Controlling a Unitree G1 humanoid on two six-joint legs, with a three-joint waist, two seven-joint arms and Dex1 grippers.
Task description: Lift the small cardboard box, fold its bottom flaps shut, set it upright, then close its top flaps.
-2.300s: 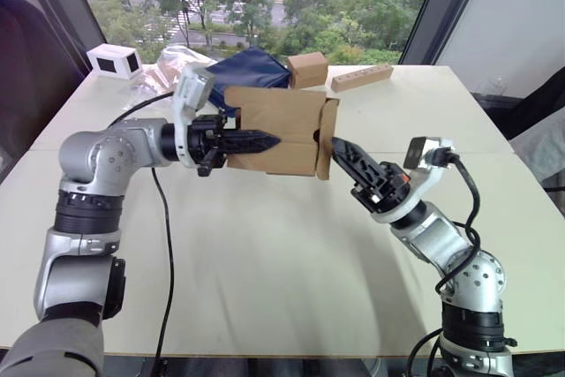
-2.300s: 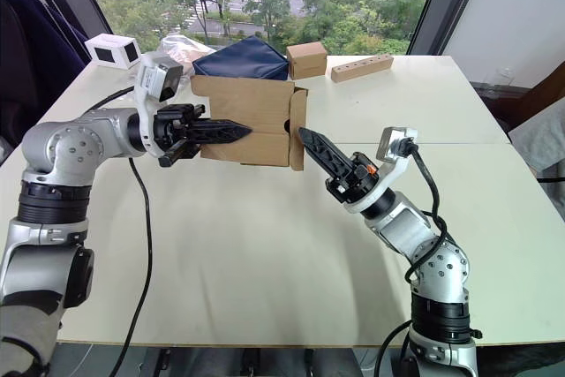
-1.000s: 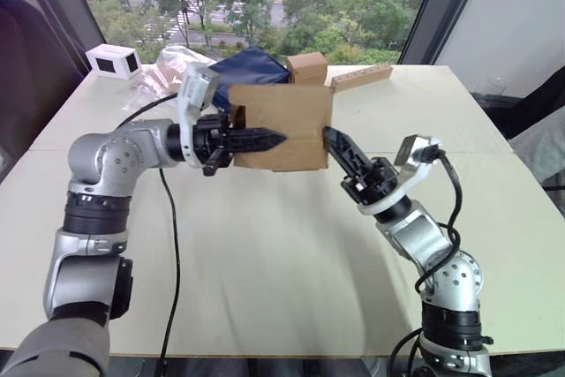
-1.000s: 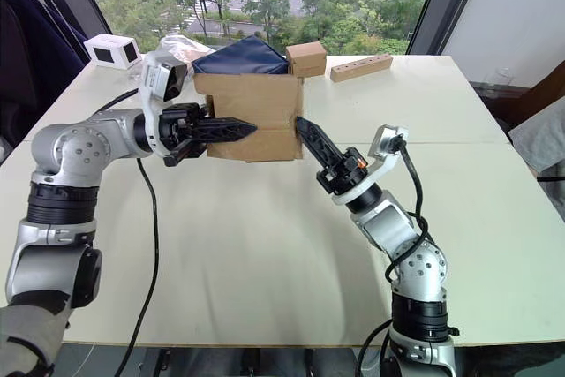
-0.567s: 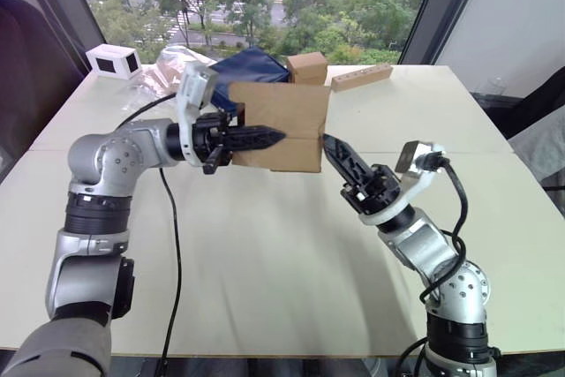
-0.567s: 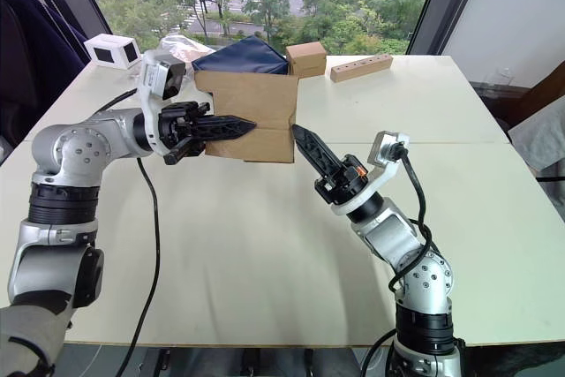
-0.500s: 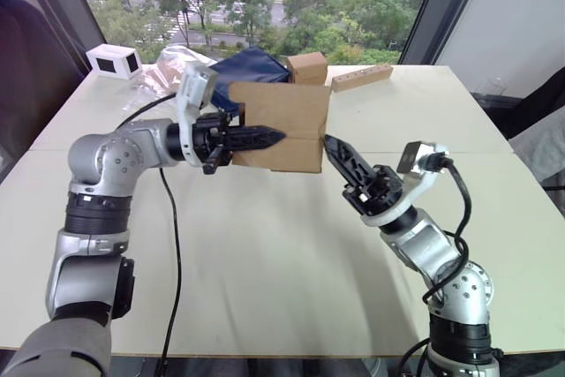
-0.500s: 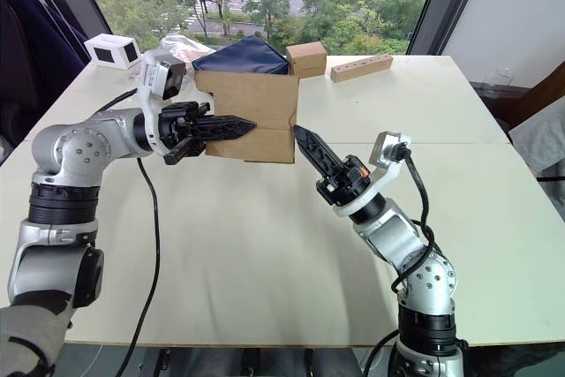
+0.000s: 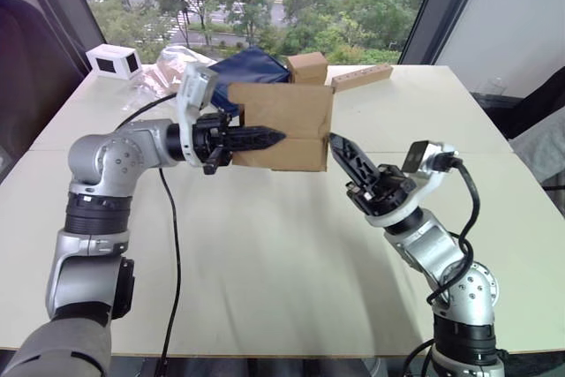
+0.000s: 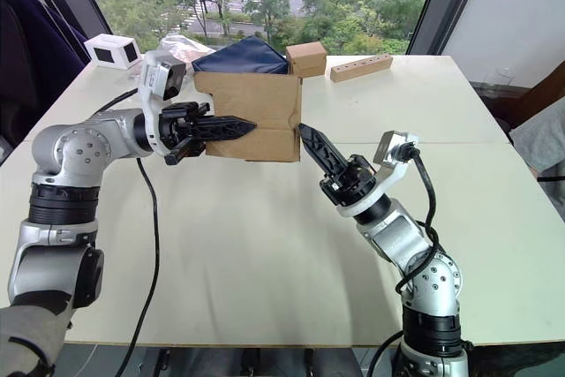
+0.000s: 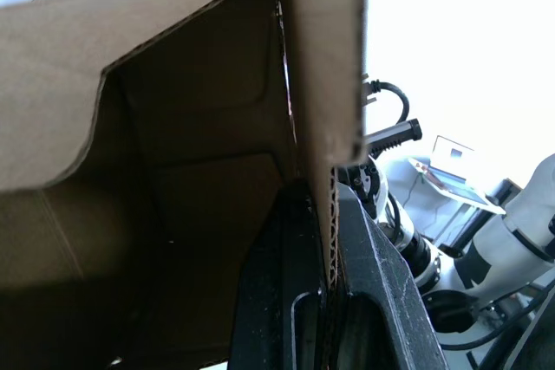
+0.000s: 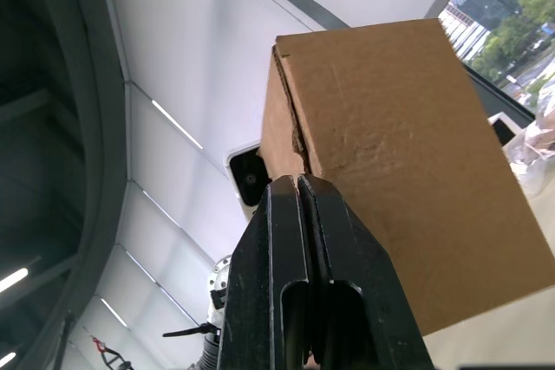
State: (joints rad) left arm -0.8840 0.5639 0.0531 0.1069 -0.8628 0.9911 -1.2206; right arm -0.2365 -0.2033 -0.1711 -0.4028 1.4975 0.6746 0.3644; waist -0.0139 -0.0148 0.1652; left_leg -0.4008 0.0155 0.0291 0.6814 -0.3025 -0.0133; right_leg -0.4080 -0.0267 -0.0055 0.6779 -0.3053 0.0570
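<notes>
Gripping one cardboard wall between its two black fingers, the left gripper (image 9: 265, 138) is holding the small cardboard box (image 9: 284, 125) raised above the table (image 9: 265, 253); in the left wrist view the wall's corrugated edge is being pinched between the fingers (image 11: 381, 301), one inside the box and one outside. The box is being carried well clear of the tabletop, at about 12 o'clock from the table's middle. Its bottom flaps (image 12: 282, 123) are being pressed at the 3 o'clock end by the right gripper (image 10: 311, 140), whose fingers are being kept tight together with nothing between them, their tips touching the flap seam at the box's corner. Behind the held box, toward 12 o'clock, a dark blue bag (image 10: 243, 52), another small brown box (image 10: 306, 58) and a long tan wooden bar (image 10: 361, 66) are being left lying on the table. A white device (image 9: 114, 60) is sitting at 10 o'clock.
</notes>
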